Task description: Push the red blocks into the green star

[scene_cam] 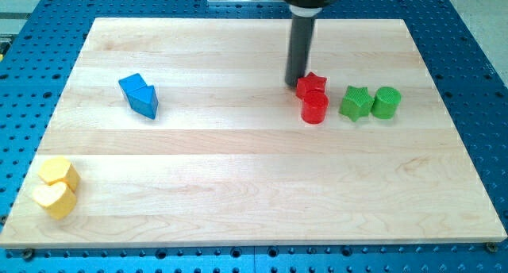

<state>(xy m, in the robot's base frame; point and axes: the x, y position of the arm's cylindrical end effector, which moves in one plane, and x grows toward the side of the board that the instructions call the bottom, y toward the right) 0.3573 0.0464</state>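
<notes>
Red star (pixel 312 84) and red cylinder (pixel 315 108) sit together just left of the green star (pixel 355 103), not touching it. My tip (pixel 294 83) rests at the red star's left edge; no jaws exist here. Pushing right risks the star sliding past above the target. Bench (pixel 238 194) room is ample below.

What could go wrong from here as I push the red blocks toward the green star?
My tip sits at the red star block's upper left, so a push may slide the star past the red cylinder block below it. The green star block touches the green cylinder block; contact could shove both rightward.
</notes>
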